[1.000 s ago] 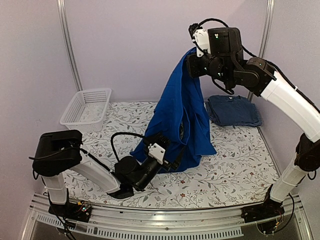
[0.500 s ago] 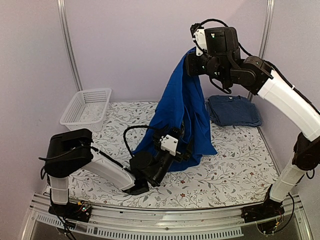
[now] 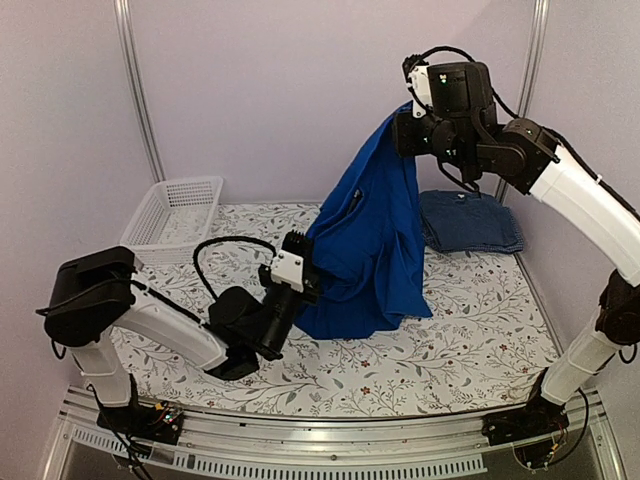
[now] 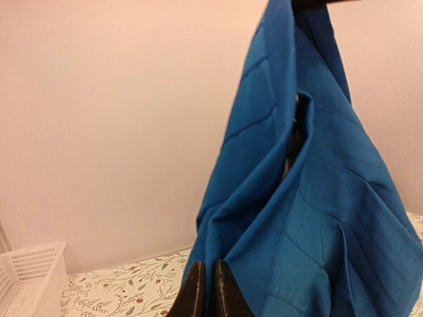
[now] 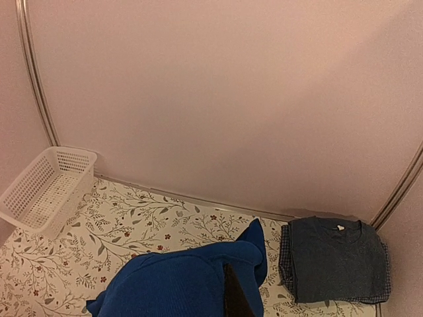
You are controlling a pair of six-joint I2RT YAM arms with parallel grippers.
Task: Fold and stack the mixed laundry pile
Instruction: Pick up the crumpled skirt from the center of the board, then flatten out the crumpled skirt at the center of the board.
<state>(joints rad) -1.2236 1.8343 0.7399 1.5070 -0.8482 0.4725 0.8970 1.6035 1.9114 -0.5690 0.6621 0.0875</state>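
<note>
On the flowered table, most of the work still lies ahead. Only the dark folded shirt is laid flat at the far right, and it seems to rest on a checked one.

The big blue garment hangs in the air over the middle of the table. Its long axis runs nearly upright, leaning from top right to bottom left, and its lowest folds reach down to the tabletop.

Your right claw is clamped on the top of the garment, high up and well out from the back wall. Your left claw sits about halfway up the garment's left edge. In its own wrist view the two fingers stand almost together, with the blue edge running down between them, so it looks pinched onto that edge.

That makes one grip high on the right and one lower on the left, well apart, with the cloth strung between them. I judge that the next move depends on this slant. You would draw the two grips apart along it so the garment spreads, then lay it down in the open middle, short of the folded shirt.
</note>
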